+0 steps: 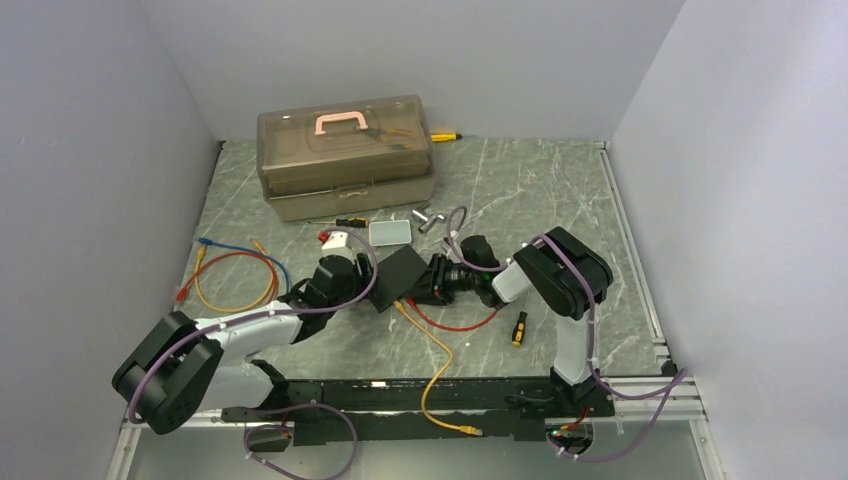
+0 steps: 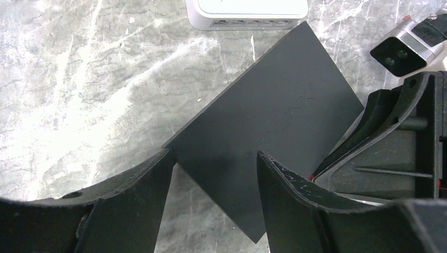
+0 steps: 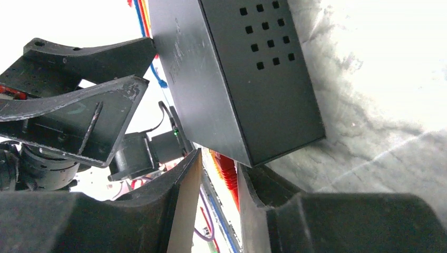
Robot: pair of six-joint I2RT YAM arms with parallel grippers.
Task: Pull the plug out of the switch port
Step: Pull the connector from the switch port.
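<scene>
The black switch point(image 1: 405, 272) lies askew on the marble table between both arms. In the left wrist view its near corner point(image 2: 269, 121) sits between the fingers of my left gripper point(image 2: 213, 158), whose jaws stand apart, with the tips at the switch's top face. From the other side, my right gripper point(image 3: 219, 174) is open around the red plug point(image 3: 230, 176). The plug meets the switch's point(image 3: 237, 79) lower edge and rests against one finger point(image 3: 258, 197), with a gap to the other. A red cable point(image 1: 460, 325) and a yellow cable point(image 1: 436, 365) lead from that edge.
A translucent brown toolbox point(image 1: 345, 155) stands at the back. A silver-grey flat box point(image 1: 390, 232) and small metal sockets point(image 1: 430, 220) lie just behind the switch. Coiled cables point(image 1: 235, 275) are on the left. A small screwdriver point(image 1: 519, 328) is beside the right arm.
</scene>
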